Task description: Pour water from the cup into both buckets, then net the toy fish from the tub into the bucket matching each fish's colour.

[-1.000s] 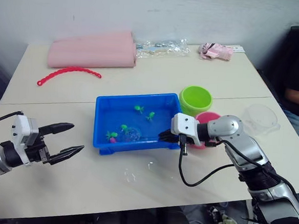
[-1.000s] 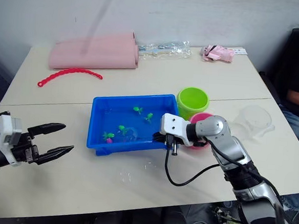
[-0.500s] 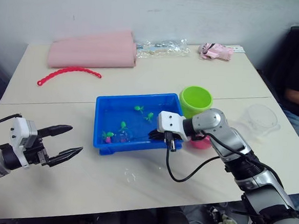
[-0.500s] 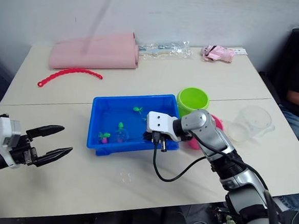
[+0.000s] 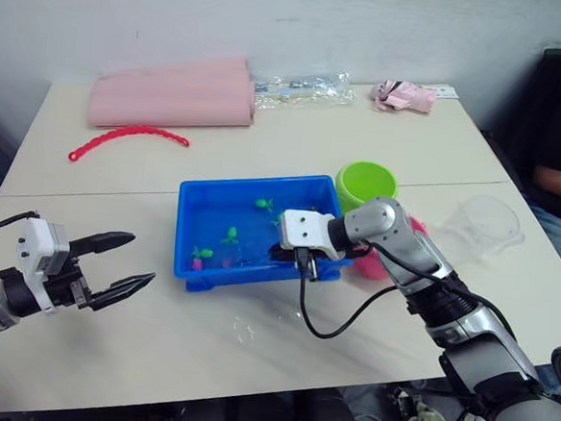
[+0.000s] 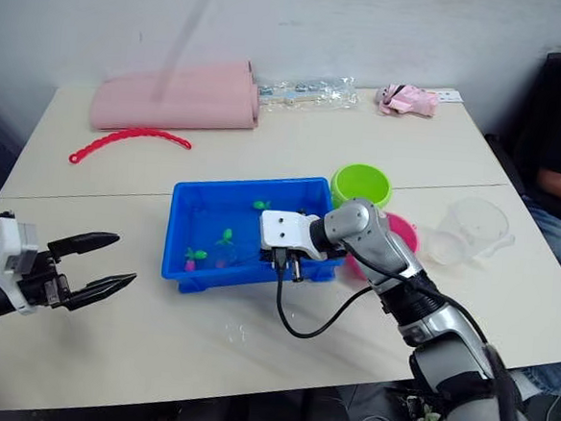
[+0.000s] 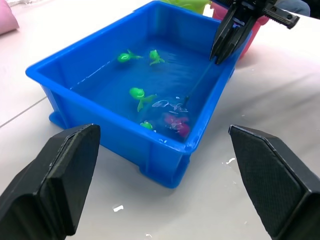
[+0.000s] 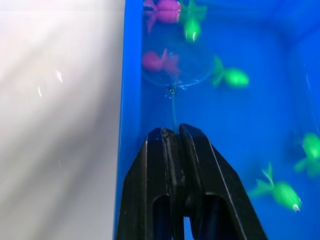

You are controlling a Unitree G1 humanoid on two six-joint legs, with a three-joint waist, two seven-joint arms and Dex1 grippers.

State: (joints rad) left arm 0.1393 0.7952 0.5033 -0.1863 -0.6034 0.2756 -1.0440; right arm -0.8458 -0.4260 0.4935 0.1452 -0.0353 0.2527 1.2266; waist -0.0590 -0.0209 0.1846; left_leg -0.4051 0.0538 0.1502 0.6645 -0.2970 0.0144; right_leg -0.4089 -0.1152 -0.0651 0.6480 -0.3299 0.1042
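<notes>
I read no brand or writing on anything from here. Nearest me, my left gripper (image 5: 130,264) hovers over the bare desk (image 5: 252,343) short of the tub, its jaws spread wide apart with nothing between them. My right gripper (image 7: 226,50) reaches in over the tub's (image 5: 193,195) right end, jaws pressed together on the thin black stick of the net (image 8: 177,67); the stick runs straight out from the fingertips and the hoop sits low in the water near the tub's front wall. In the right wrist view one pink fish (image 8: 158,60) lies inside the hoop, a second pink fish (image 8: 167,8) rests just beyond the rim beside a green fish (image 8: 192,26), and another green fish (image 8: 230,77) floats just outside the hoop's edge. The tub holds water and more green fish (image 7: 127,57) toward its far side. Just right of the tub stand the two buckets: the pink bucket (image 6: 401,233), partly hidden behind my right arm, and the green bucket (image 5: 366,186) just behind it; I cannot tell what either holds. The clear cup (image 5: 487,225) sits well apart to the right. Farther back lie a red beaded strip (image 5: 127,139), a pink roll (image 5: 173,92), a clear plastic bag (image 5: 304,87) and a small pink cloth item (image 5: 404,96).
</notes>
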